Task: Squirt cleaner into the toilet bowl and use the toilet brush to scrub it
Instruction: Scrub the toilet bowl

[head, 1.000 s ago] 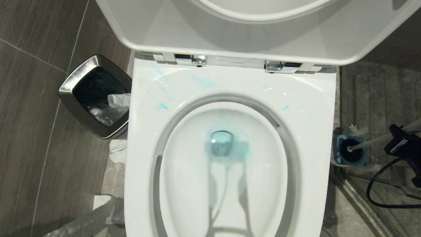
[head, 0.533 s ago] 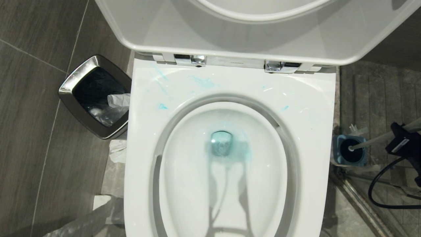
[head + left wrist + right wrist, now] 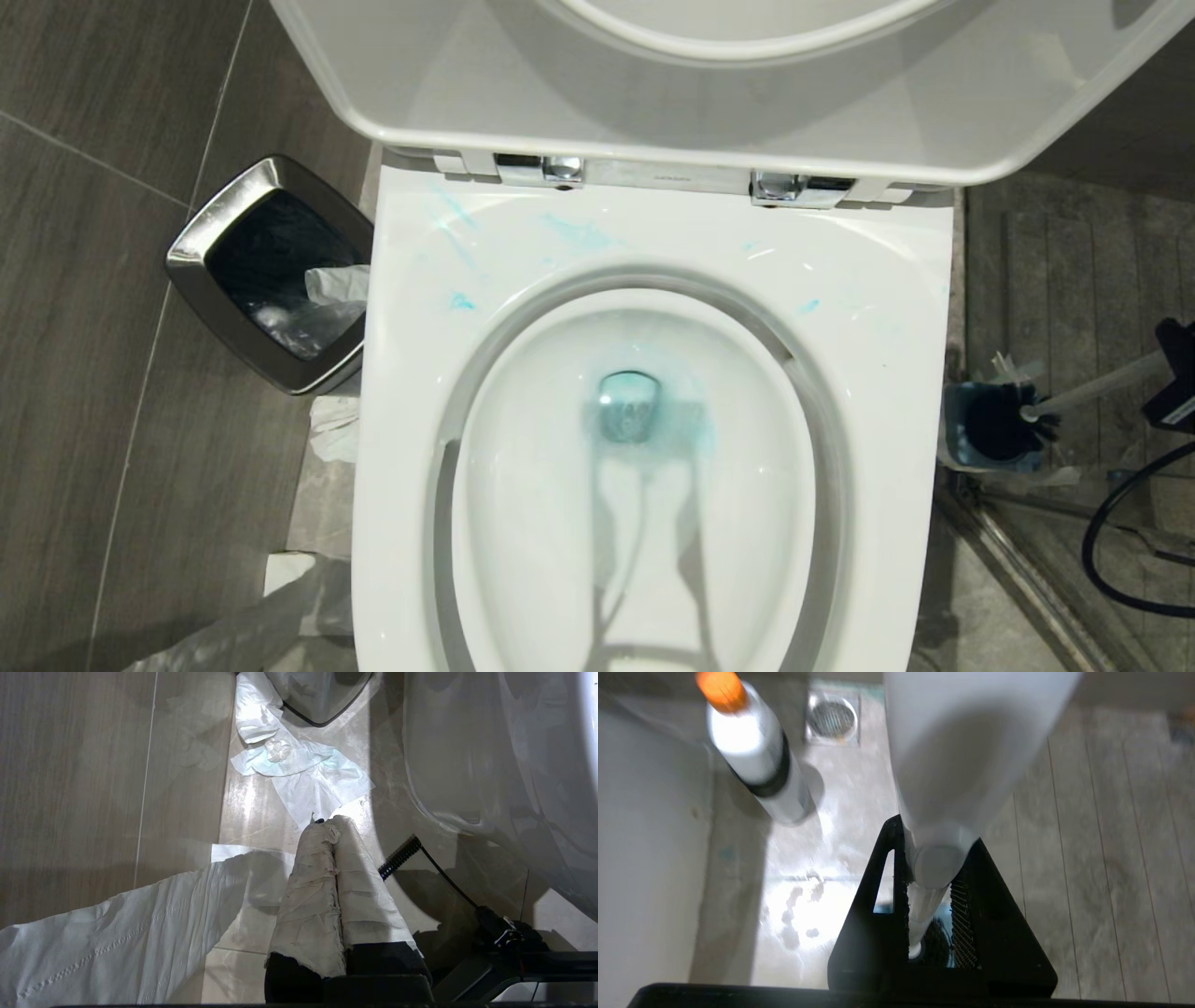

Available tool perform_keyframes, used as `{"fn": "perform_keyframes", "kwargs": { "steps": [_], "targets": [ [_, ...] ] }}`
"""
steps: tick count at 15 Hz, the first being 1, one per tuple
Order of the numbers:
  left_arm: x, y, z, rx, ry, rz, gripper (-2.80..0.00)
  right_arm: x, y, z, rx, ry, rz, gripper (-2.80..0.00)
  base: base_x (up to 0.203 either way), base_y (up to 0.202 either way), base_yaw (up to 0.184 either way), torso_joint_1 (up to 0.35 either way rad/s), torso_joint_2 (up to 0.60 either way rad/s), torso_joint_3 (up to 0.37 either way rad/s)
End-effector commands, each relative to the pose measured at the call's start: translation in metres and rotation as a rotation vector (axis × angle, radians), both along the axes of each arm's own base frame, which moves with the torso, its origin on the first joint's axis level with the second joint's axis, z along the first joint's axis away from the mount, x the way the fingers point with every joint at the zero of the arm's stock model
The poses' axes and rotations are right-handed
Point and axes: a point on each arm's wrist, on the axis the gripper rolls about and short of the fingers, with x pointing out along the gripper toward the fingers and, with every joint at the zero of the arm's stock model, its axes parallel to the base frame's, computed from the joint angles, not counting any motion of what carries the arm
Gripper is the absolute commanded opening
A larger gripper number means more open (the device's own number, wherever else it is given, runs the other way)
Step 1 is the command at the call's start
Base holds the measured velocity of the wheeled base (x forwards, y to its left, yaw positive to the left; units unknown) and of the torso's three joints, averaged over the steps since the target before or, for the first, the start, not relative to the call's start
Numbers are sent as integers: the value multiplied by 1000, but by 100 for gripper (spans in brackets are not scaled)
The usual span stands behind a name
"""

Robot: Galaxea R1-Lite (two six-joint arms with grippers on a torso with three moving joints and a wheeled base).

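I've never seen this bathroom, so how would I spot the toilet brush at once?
Start at the big white toilet bowl; on the floor at its right side stands a square blue holder. The toilet brush rises from it: dark bristly head, slim pale handle, held in the right gripper.

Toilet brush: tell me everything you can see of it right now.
The toilet brush has a long slim white-grey plastic handle ending in a dark bristly head. It is held at a slant above the floor to the right of the toilet bowl, head low at the square blue holder, seemingly at its mouth, handle rising toward the picture's right edge. The right gripper is shut on the handle, its ribbed black fingers on both sides. Nothing else touches it.
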Motion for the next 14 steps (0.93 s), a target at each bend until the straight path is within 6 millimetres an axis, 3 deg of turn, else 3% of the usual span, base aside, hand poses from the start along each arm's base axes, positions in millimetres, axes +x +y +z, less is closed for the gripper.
{"fn": "perform_keyframes", "kwargs": {
  "steps": [1,10,14],
  "targets": [
    [1,0,-2,0,8,1,-280,-12,3,14,-15,-70,4,-280,0,0,0,0,0,0],
    [1,0,-2,0,8,1,-280,-41,9,39,-63,-162,-3,-280,0,0,0,0,0,0],
    [1,0,-2,0,8,1,-280,-49,11,62,-57,-163,-1,-280,0,0,0,0,0,0]
  ]
}}
